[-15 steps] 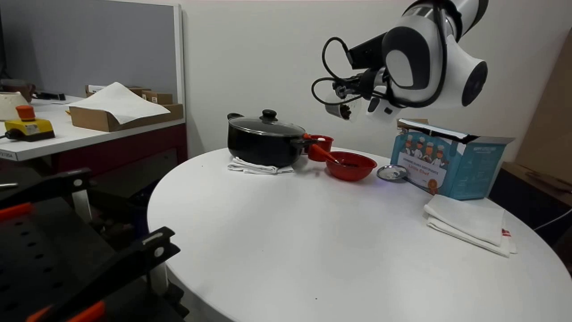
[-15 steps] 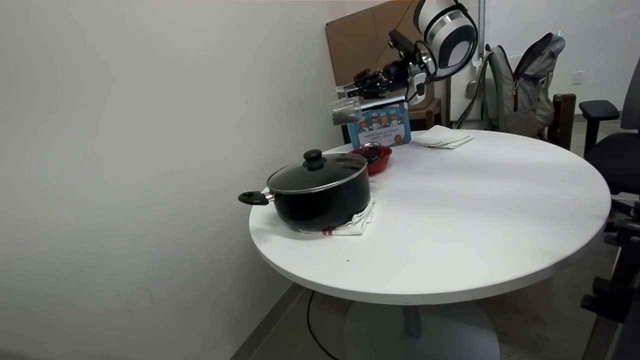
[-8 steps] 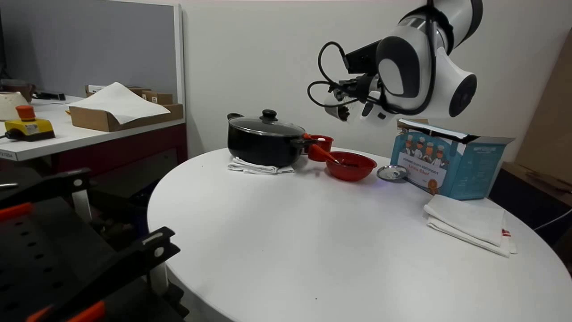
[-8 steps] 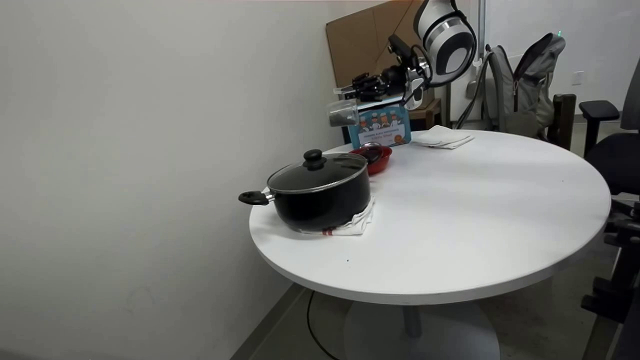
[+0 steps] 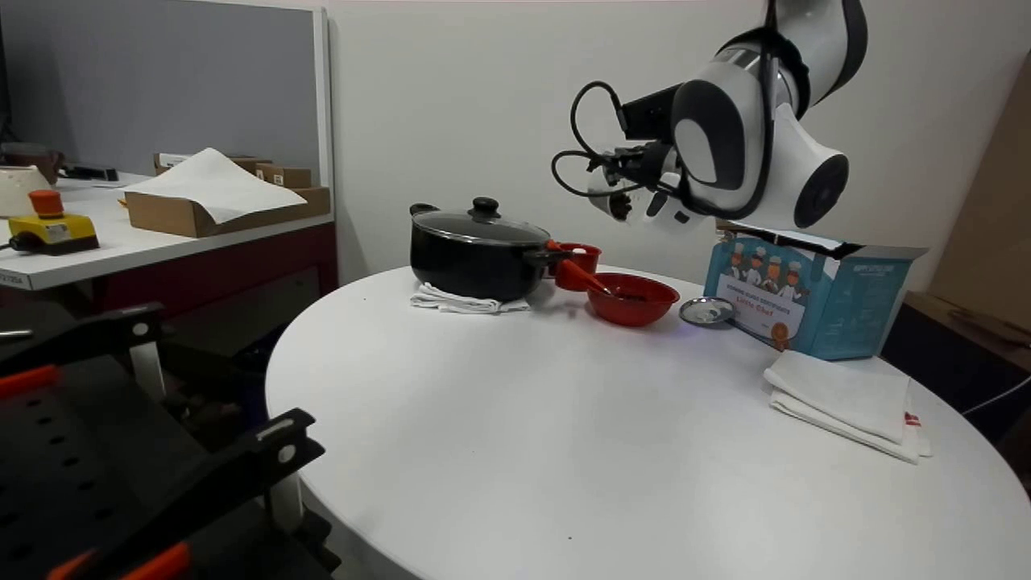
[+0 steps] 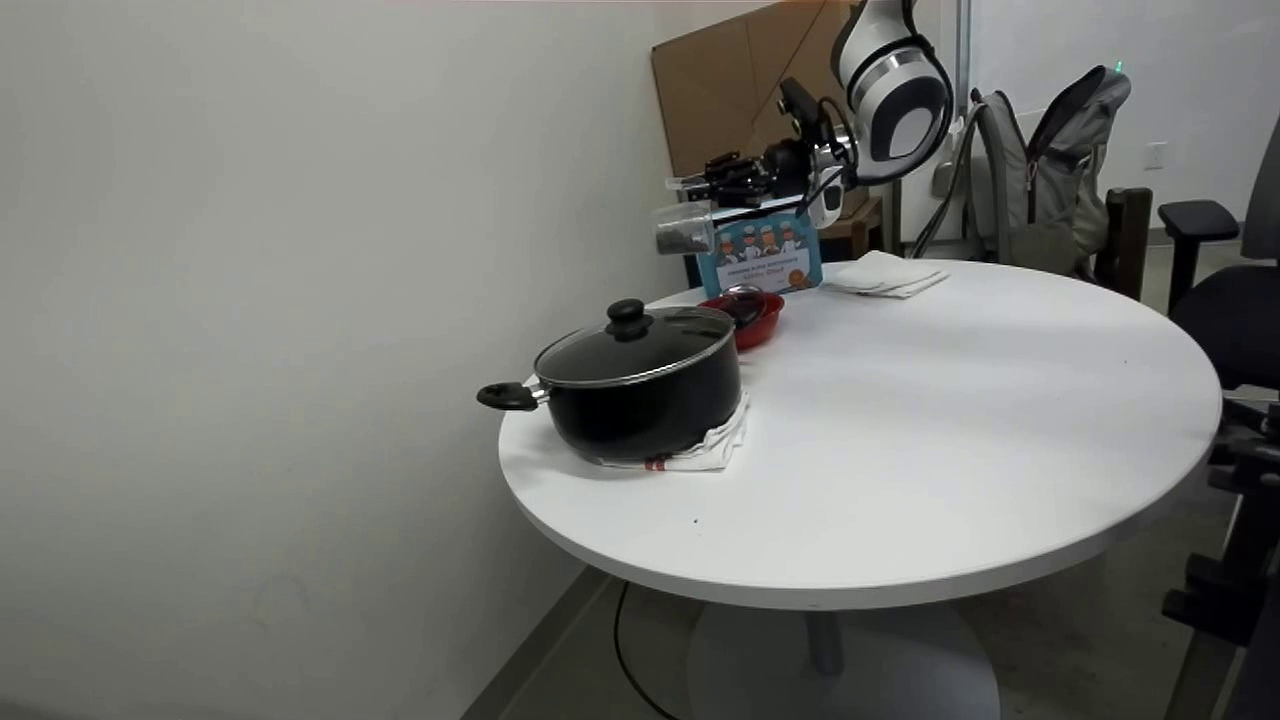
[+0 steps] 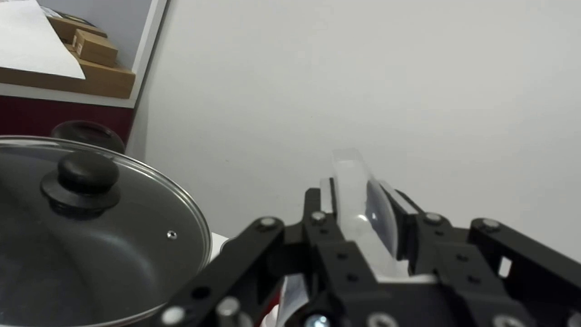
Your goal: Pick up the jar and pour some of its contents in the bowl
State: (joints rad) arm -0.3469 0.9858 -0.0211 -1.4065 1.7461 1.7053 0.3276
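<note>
The jar (image 6: 684, 228) is small and clear, with dark contents along its lower part. It is held in the air, tilted far over toward its side; I cannot tell exactly where its mouth points. It also shows in an exterior view (image 5: 600, 201), partly hidden by the gripper. My gripper (image 6: 700, 188) is shut on a clear part of the jar, and the jar's body hangs below the fingers. In the wrist view a translucent part (image 7: 352, 190) of it stands between the fingers. The glossy red bowl (image 5: 633, 310) is on the table below the jar, with dark stuff inside; it also shows in an exterior view (image 6: 765, 325).
A black lidded pot (image 5: 475, 254) stands on a folded cloth beside the bowl. A red cup (image 5: 588, 256) is behind the bowl, and a red handle (image 5: 584, 274) leans on the bowl. A silver lid (image 5: 707, 311), a blue box (image 5: 757, 294) and white cloths (image 5: 842, 395) lie right. A wall is behind.
The arm has come down and, in an exterior view, shifted left. The gripper and the jar have moved down slightly, with the jar's tilt changing a little. The bowl has not moved.
</note>
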